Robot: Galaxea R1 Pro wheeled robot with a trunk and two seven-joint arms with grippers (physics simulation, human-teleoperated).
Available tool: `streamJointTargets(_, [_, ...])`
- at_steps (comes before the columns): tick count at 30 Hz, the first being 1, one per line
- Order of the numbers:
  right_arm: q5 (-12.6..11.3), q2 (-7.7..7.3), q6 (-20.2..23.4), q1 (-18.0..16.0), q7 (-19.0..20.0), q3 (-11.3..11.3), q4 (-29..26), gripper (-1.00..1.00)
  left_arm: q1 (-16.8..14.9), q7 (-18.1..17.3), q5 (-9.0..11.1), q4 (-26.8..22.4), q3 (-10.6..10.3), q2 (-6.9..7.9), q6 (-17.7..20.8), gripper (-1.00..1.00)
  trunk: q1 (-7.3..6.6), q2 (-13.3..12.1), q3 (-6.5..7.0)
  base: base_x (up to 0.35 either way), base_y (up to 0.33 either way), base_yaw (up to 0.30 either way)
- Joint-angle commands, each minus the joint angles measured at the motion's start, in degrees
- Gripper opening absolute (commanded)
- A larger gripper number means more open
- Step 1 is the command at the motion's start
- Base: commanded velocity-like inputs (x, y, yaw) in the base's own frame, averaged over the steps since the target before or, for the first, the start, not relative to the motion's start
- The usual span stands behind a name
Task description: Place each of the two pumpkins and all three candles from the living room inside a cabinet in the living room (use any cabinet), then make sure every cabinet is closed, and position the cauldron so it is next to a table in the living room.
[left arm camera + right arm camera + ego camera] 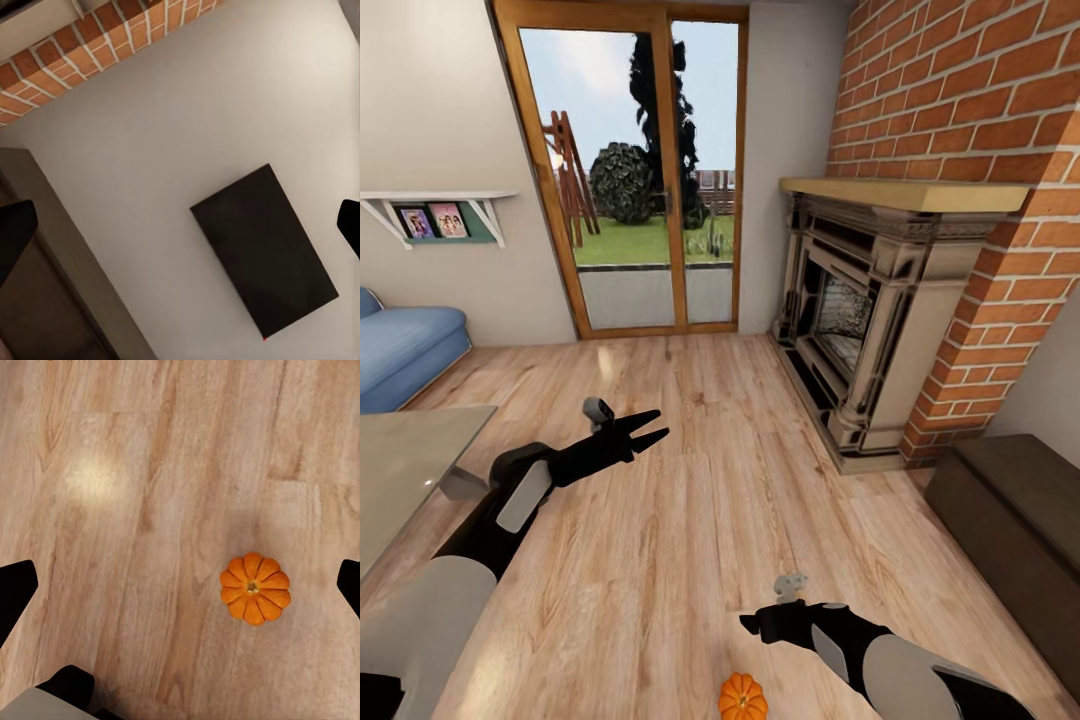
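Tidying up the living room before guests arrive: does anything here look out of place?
Yes: a small orange pumpkin sits upright on the bare wooden floor, below the right gripper, away from any furniture. Nothing looks spilled or damaged.

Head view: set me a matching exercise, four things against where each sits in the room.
Things:
1. pumpkin
2. cabinet
3. sofa
4. fireplace

Places:
A. against the brick wall
B. on the wooden floor, near the right gripper
C. far left, beside the glass door
D. low on the right, past the fireplace

Pairs: 1-B, 2-D, 3-C, 4-A
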State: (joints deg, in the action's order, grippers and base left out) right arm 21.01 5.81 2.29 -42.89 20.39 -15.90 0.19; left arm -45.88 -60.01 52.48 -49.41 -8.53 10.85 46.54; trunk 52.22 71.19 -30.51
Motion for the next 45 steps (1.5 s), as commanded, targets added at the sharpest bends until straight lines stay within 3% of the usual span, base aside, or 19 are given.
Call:
streamJointTargets(1, [0.0, 0.0, 0.0, 0.0, 0.0, -0.01, 0.0, 1.0, 0.0, 0.03, -0.01, 0.0, 0.0, -0.01, 0.02, 1.0, 0.23, 0.42, -0.18, 0.0, 0.0, 0.0])
streamJointTargets(15, [-0.05, -0.77, -0.09, 0.0, -0.08, -0.16, -0.1, 1.0, 0.0, 0.07, -0.23, 0.01, -0.1, -0.21, 0.0, 1.0, 3.3, 6.03, -2.7, 0.0, 0.0, 0.0])
streamJointTargets(45, [-0.09, -0.8, -0.44, 0.0, -0.13, -0.1, -0.1, 1.0, 0.0, 0.07, -0.18, 0.01, -0.09, -0.21, 0.03, 1.0, 9.89, 18.06, -8.08, 0.0, 0.0, 0.0])
